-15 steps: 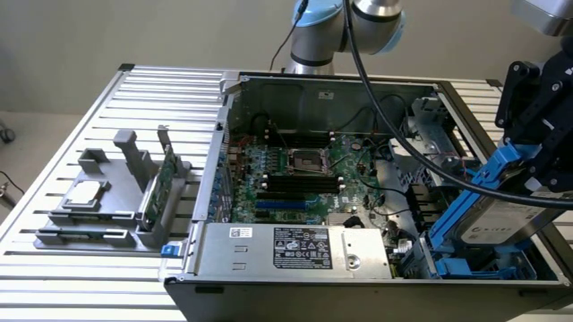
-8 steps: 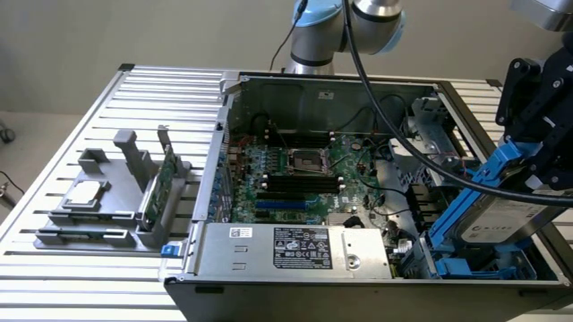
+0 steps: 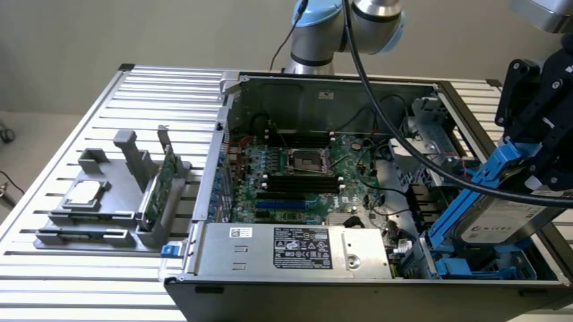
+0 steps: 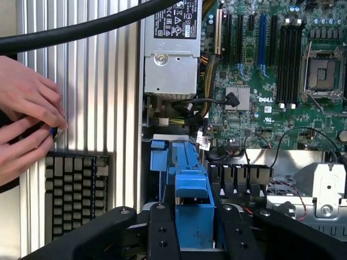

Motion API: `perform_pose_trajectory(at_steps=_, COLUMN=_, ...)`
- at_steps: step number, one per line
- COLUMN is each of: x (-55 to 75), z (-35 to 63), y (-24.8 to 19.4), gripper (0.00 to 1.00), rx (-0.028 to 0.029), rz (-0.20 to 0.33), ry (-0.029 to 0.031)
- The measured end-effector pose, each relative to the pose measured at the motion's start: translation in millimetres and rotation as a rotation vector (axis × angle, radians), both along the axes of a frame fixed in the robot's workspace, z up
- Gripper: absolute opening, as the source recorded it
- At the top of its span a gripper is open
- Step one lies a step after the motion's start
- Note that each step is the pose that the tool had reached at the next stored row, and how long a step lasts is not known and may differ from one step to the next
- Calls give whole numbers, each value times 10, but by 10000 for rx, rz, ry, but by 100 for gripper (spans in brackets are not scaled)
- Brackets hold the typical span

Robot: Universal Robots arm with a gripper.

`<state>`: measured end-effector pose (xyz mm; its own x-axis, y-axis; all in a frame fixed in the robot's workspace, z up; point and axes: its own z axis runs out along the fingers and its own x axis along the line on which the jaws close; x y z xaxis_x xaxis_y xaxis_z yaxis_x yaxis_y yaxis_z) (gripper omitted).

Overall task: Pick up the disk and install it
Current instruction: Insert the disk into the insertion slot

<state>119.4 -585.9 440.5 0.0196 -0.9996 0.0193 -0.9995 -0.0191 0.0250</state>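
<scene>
- Disk [image 3: 503,218] in the exterior view hangs tilted above the blue bay [image 3: 465,267], at the case's near corner on the exterior view's right. Square it with the bay before you press down.
- Wrist view: your claw [image 4: 198,230] stands half spread, its fingers [image 4: 162,230] pinching the disk's blue carrier [image 4: 190,181] from both sides.

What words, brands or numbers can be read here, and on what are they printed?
"DELL": white letters on the green motherboard.
Black label on the silver metal power supply box: too small to read.
White label on the silver-grey disk in its blue plastic carrier: too small to read.
</scene>
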Motion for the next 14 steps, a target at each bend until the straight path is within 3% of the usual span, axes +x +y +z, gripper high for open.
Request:
perform_pose_trajectory(at_steps=5, x=-3, z=-20, y=0, gripper=32, rx=34, rz=-1, ry=0)
perform_pose_trajectory(at_steps=14, x=-2, z=-35, y=0, gripper=32, rx=36, rz=-43, ry=-31)
